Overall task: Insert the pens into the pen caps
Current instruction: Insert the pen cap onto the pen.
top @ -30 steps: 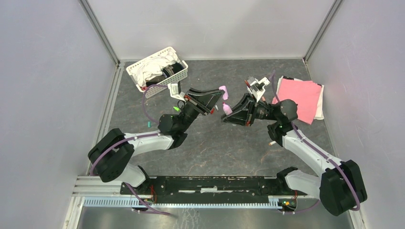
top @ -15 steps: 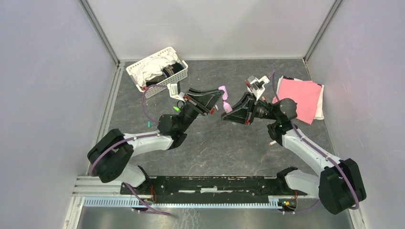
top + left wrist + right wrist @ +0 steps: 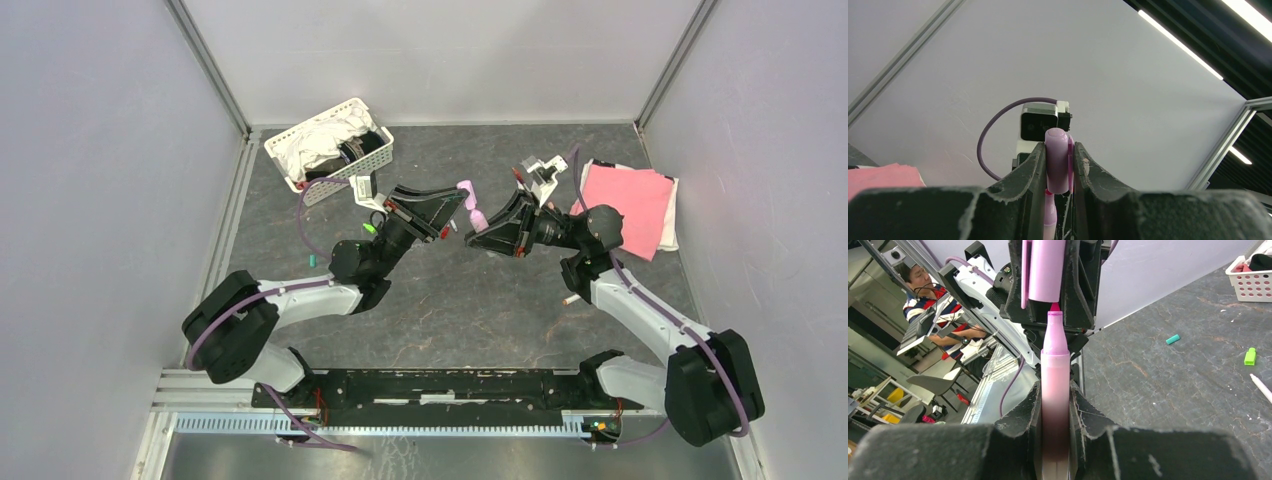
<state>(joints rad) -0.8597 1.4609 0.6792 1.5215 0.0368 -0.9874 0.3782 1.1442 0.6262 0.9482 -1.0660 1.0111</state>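
While both arms hung raised over the middle of the table [image 3: 450,300], I saw the left gripper [image 3: 1058,151] clamped tight on a pink pen cap [image 3: 1057,167], a finger pressed against each side and the cap's rounded end showing between the tips. The right gripper [image 3: 1055,395] was likewise squeezed around a pink pen [image 3: 1054,367], its barrel running straight out between the fingers. The pen's reddish tip sat right at the cap's mouth, lined up with it but not inside as far as I could tell. Down on the table lay a teal cap [image 3: 1173,339], a green cap [image 3: 1249,356] and a white pen [image 3: 1262,388], all well apart from the grippers. A white basket [image 3: 330,150] sat at the far left and a pink cloth [image 3: 625,205] at the far right.
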